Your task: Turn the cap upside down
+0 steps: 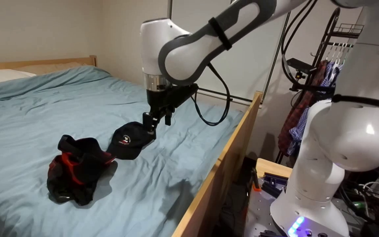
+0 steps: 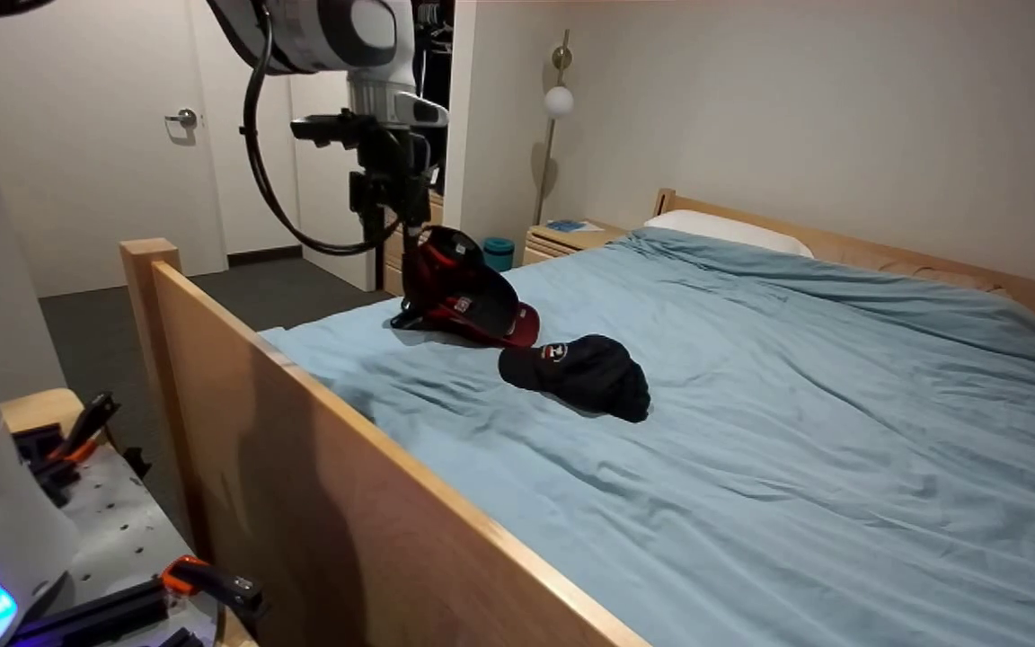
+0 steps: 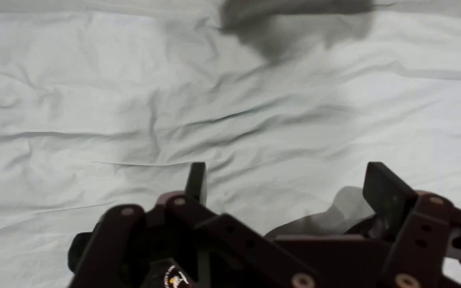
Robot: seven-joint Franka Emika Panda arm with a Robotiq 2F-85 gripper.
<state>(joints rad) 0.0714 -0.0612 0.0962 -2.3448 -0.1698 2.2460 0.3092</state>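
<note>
Hovering near the caps, holding nothing

The gripper is hanging over the blue sheet, its fingers standing wide apart with mostly bedding showing between them. A black cap is lying nearby on the bed, crown up, and some red-and-black headwear is leaning at a tilt near its brim. The task is not saying which cap it is meaning; the black one is looking likelier, since it is plainly sitting right way up.

For that one, working by the brim is probably going to serve best, as the crown is looking soft and apt to crumple. The fingers should be straddling the brim before closing, the lift should be clearing the bed, and the gripper should be rolling well over before lowering. Snagging the neighbouring headwear is looking like the main risk.

In an exterior view the fingers are crossing the black cap's outline, probably by line of sight alone. The wrist view is catching little of that cap beyond its emblem; dark shapes behind the gripper are blurring together. Whether the headwear is one cap or several, and whether it is touching the black cap, is hard to make out.
</note>
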